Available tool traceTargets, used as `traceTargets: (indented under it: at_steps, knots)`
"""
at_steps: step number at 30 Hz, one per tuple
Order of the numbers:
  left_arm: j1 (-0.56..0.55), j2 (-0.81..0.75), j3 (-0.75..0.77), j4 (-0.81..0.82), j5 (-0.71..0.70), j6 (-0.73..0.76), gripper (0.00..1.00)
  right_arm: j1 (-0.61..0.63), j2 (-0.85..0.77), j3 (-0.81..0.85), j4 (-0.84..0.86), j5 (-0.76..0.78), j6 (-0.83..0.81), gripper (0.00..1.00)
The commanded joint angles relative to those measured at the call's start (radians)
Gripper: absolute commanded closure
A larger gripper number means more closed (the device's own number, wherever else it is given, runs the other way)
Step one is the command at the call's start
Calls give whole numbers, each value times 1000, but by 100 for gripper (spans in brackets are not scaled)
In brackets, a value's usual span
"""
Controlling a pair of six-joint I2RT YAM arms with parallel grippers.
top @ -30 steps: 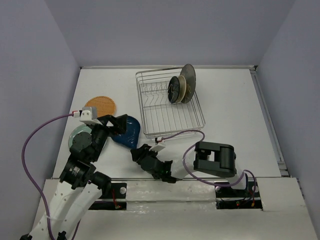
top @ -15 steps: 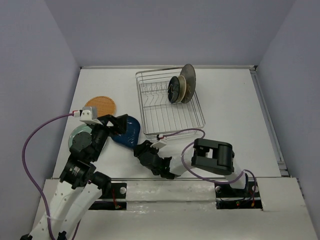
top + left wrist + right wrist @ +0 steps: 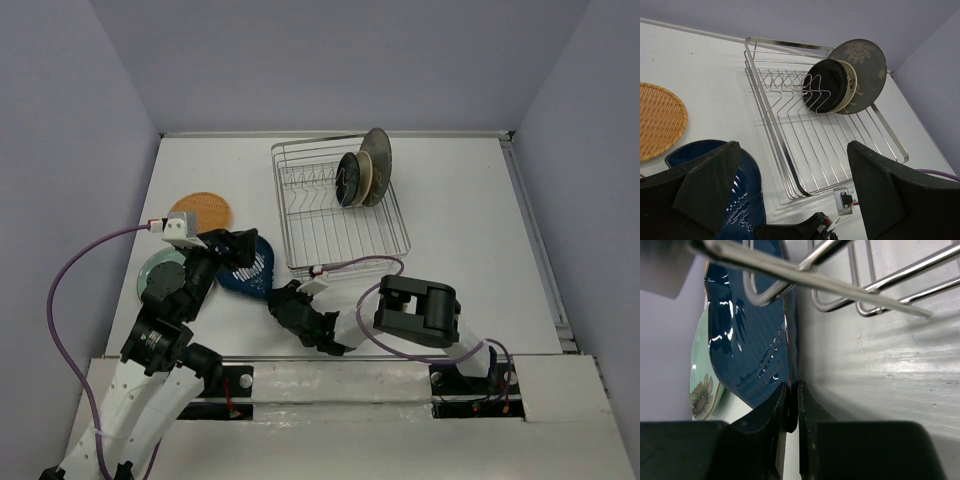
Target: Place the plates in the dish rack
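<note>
While the left hand (image 3: 240, 250) waits wide, the right hand (image 3: 792, 395) nips the blue plate (image 3: 255, 272)

Seen from above, the blue plate lies on the worktop (image 3: 460, 200) at eight o'clock from the rack (image 3: 335, 235), just off its near corner. The right hand comes in low along the worktop. Its fingers are pinched almost shut on the plate's near rim, one on each face. That rim grip looks meant to tip the plate on edge, since only an upright plate will slide between the tines. The left hand hovers over the plate's far side, spread fully and holding nothing. Likely it is there to steady or take the plate once it lifts.

In the rack's one-o'clock corner the black plate (image 3: 825, 85), cream plate (image 3: 853, 87) and grey plate (image 3: 867, 62) stand on edge, packed close, which leaves the slots toward nine o'clock free. The orange plate (image 3: 200, 210), at nine o'clock from the rack, and the teal plate (image 3: 155, 275), at eight beyond the blue one, lie flat, not yet loaded.
</note>
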Motion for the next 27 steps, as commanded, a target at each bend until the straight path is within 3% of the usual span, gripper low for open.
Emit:
traceTargets:
  at_steps: [1, 6, 11, 14, 16, 20, 21, 27]
  knots:
    - [3, 8, 27, 55, 9, 3, 1, 24, -27, -15, -38, -10, 4, 89]
    - [5, 6, 29, 55, 9, 3, 1, 96, -132, -65, -231, -17, 55, 93]
    - [5, 2, 27, 55, 9, 3, 1, 141, -247, -90, -584, -31, 217, 93]
    - [5, 2, 27, 55, 9, 2, 1, 152, -292, -137, -690, -69, 317, 93]
    - [6, 2, 27, 55, 11, 3, 1, 152, -306, -164, -716, -92, 339, 89]
    - [6, 3, 27, 55, 11, 3, 1, 152, -317, -182, -729, -114, 342, 53]
    - [6, 5, 26, 55, 11, 2, 1, 152, -317, -182, -730, -111, 334, 50]
    - [8, 11, 26, 57, 15, 3, 1, 83, -308, -147, -718, -149, 187, 49]
